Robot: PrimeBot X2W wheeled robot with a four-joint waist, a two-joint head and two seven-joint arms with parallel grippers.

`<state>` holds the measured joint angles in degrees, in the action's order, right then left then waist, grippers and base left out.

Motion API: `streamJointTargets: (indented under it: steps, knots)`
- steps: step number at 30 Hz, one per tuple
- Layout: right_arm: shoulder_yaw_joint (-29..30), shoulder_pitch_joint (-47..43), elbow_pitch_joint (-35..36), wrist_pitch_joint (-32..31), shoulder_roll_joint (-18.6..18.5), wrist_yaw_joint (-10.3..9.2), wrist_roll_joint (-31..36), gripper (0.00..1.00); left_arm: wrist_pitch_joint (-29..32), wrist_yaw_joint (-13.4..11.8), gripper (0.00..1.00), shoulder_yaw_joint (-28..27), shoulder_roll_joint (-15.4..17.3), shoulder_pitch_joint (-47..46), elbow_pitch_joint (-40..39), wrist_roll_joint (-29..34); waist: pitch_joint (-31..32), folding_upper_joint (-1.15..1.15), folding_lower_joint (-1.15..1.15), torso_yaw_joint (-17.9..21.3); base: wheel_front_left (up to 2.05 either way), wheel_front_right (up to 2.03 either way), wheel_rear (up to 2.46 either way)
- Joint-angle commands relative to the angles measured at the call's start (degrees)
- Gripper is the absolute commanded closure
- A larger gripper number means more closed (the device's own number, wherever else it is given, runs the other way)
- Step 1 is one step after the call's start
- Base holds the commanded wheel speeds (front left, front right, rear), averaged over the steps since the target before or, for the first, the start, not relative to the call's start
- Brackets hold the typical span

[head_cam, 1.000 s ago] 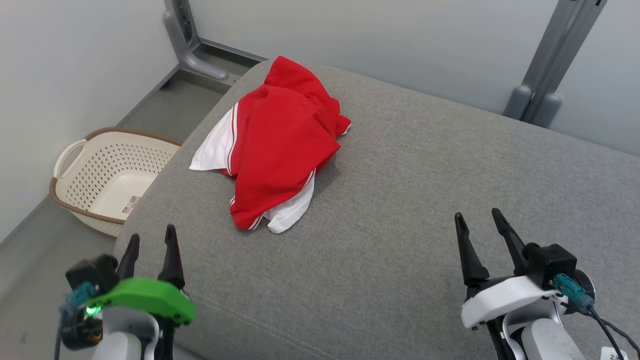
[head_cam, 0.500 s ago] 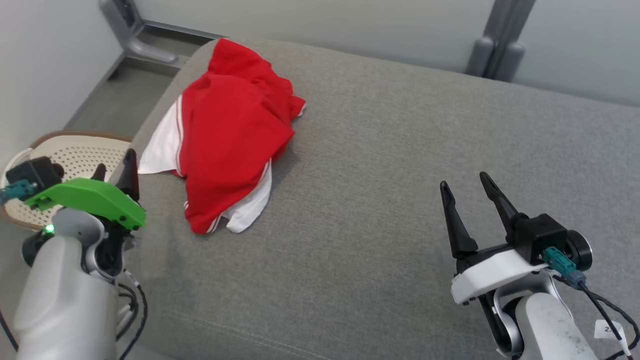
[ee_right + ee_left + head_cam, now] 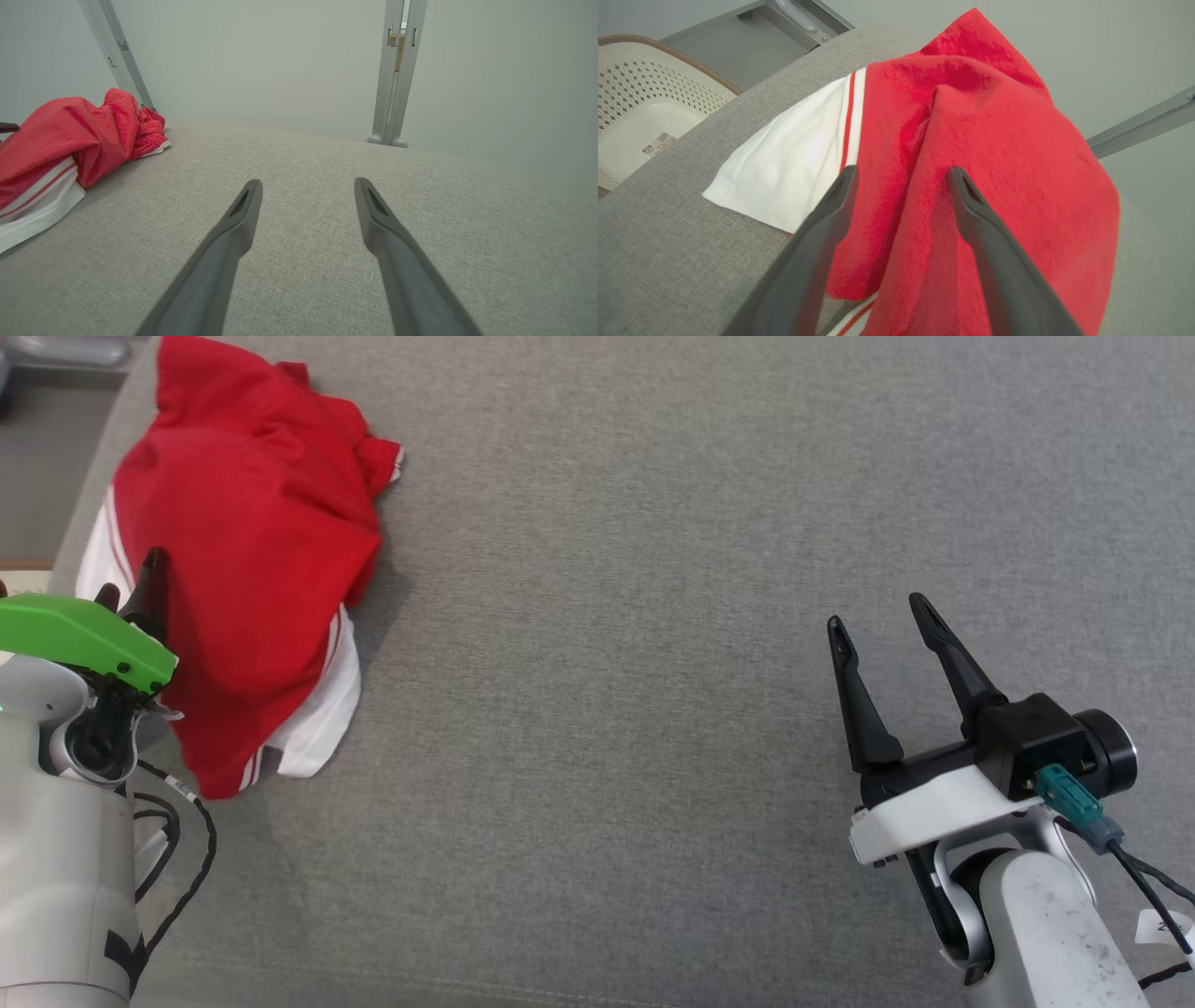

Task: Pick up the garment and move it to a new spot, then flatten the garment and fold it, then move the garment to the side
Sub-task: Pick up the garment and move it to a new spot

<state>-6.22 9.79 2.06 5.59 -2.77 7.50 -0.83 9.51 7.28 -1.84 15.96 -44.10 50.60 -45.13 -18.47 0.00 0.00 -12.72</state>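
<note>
The garment (image 3: 247,551) is a crumpled red piece with white panels and stripes, heaped at the far left of the grey cushion (image 3: 653,616). My left gripper (image 3: 131,579), under its green cover, stands open over the heap's left edge. In the left wrist view its two dark fingers (image 3: 831,210) straddle a raised red fold of the garment (image 3: 994,140), apart from the cloth. My right gripper (image 3: 878,611) hovers open over bare cushion at the right, well away from the garment (image 3: 70,135) and holding nothing.
A cream perforated laundry basket (image 3: 640,107) stands on the floor beyond the cushion's left edge. A pale wall with grey metal posts (image 3: 392,74) rises behind the cushion (image 3: 327,210). The cushion's left edge drops off just beside the garment.
The head camera has tilted down and right, so the whole scene slid left. My left gripper has lowered and reached forward onto the garment's left edge. The right gripper stays open.
</note>
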Motion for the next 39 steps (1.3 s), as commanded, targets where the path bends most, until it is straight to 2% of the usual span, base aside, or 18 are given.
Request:
streamJointTargets:
  steps: [1, 6, 7, 8, 9, 10, 15, 20, 28, 32, 39]
  knots:
    - [0.2, 0.6, 0.5, -0.2, -0.2, -0.02, 0.2, 0.00, 0.7, 0.2, 0.00, 0.1, 0.8, -1.2, 0.7, -0.5, -4.6, 0.00, 0.00, 4.7, 0.00, 0.00, 0.00]
    - [0.2, 0.6, 0.5, -0.1, -0.2, -0.02, -0.3, 0.00, 3.4, 0.2, 0.00, 0.1, 1.6, -1.7, 3.0, -2.1, -4.2, 0.00, 0.00, 5.4, 0.00, 0.00, 0.00]
    - [0.3, 0.5, 0.4, 0.0, -0.2, -0.02, -0.4, 0.00, 4.1, 0.2, 0.11, 0.1, 1.7, -1.8, 3.4, -2.4, -4.0, 0.00, 0.00, 5.4, 0.00, 0.00, 0.00]
    - [0.2, 0.4, 0.1, 0.2, -0.2, -0.02, -0.6, 0.00, 4.8, 0.2, 0.55, 0.4, 1.8, -1.9, 3.8, -2.4, -3.5, 0.00, 0.00, 5.3, 0.00, 0.00, 0.00]
    - [0.1, 0.3, -0.1, 0.4, -0.2, -0.02, -0.8, 0.00, 5.3, 0.2, 0.82, 0.6, 1.9, -1.9, 4.0, -2.2, -3.1, 0.00, 0.00, 5.2, 0.00, 0.00, 0.00]
    - [-0.1, 0.1, -0.4, 0.5, -0.2, -0.02, -1.0, 0.00, 5.9, 0.2, 1.00, 0.9, 2.1, -1.8, 4.2, -2.1, -2.6, 0.00, 0.00, 5.1, 0.00, 0.00, 0.00]
    - [-1.2, -0.6, -2.5, 1.5, -0.2, -0.02, -2.6, 0.00, 7.0, 0.2, 1.00, 1.9, 2.9, -0.6, 3.5, -1.6, 0.9, 0.00, 0.00, 4.8, 0.00, 0.00, 0.00]
    - [-2.3, -1.4, -5.3, 3.2, -0.2, -0.02, -4.7, 0.00, 5.1, 0.2, 1.00, 3.3, 6.0, -0.5, 0.1, 0.5, 6.1, 0.00, 0.00, 4.9, 0.00, 0.00, 0.00]
    - [-2.9, -3.1, -9.5, 5.9, -0.2, -0.02, -8.4, 0.00, 5.6, 0.0, 1.00, 5.8, 9.0, -4.5, -10.0, 3.4, 14.5, 0.00, 0.00, 6.5, 0.00, 0.00, 0.00]
    - [-2.5, -4.2, -10.8, 6.6, -0.2, -0.02, -9.1, 0.00, 6.0, -0.8, 1.00, 6.7, 7.6, -6.6, -16.5, 3.6, 17.3, 0.00, 0.00, 8.2, 0.00, 0.00, 0.00]
    - [-2.0, -5.1, -11.5, 6.6, -0.2, -0.02, -9.1, 0.00, 6.5, -2.5, 1.00, 10.4, 2.3, -7.6, -27.0, 4.6, 19.9, 0.00, 0.00, 13.6, 0.00, 0.00, 0.00]
